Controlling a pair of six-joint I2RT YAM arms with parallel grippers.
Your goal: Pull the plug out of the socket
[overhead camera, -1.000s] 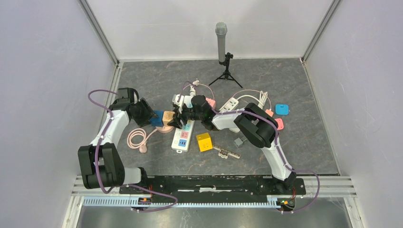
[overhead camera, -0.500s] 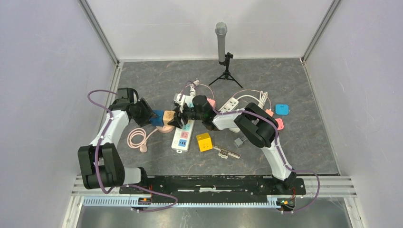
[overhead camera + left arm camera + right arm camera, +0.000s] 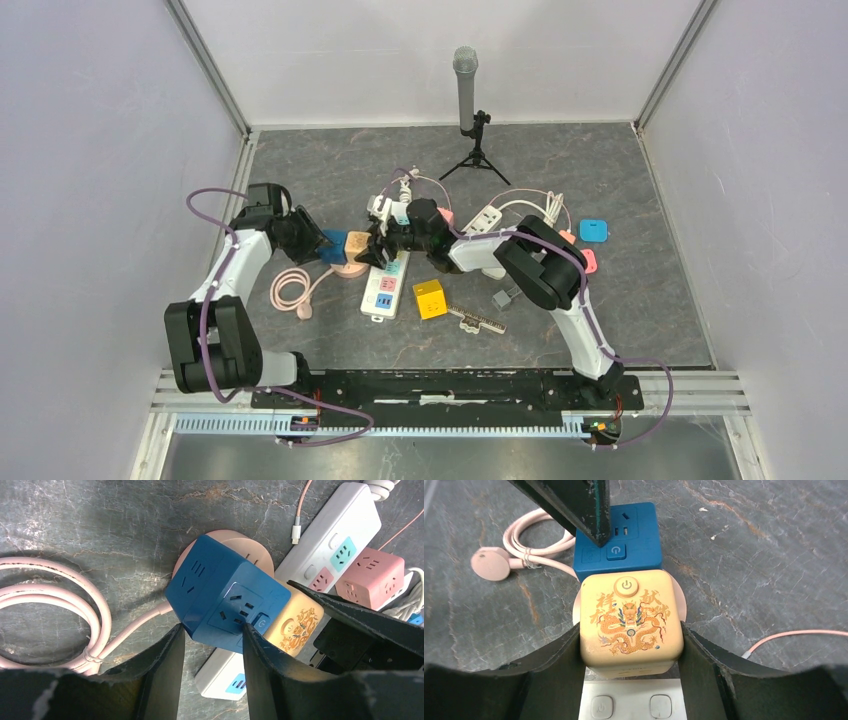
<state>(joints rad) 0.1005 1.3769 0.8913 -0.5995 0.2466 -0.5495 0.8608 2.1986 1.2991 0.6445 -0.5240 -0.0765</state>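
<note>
A blue cube socket point(image 3: 330, 250) and a cream cube plug with a dragon print point(image 3: 357, 243) sit joined side by side on a round pink base point(image 3: 347, 270). My left gripper point(image 3: 322, 245) is closing on the blue cube point(image 3: 225, 600), its fingertips point(image 3: 177, 635) at the cube's near edge. One left finger point(image 3: 589, 510) rests on the blue cube point(image 3: 619, 540) by its power button. My right gripper point(image 3: 630, 629) is shut on the cream cube point(image 3: 631, 620), one finger on each side. The right gripper point(image 3: 378, 248) comes in from the right.
A white power strip point(image 3: 385, 285) lies under the right gripper. A coiled pink cable point(image 3: 290, 290) lies to the left. A yellow cube point(image 3: 430, 298), a pink cube point(image 3: 443, 215), a second white strip point(image 3: 482, 218) and a microphone on a tripod point(image 3: 467, 100) stand around.
My right gripper and the cream cube have edged very slightly away from the near edge. The left gripper has hardly moved. The two cubes remain together.
</note>
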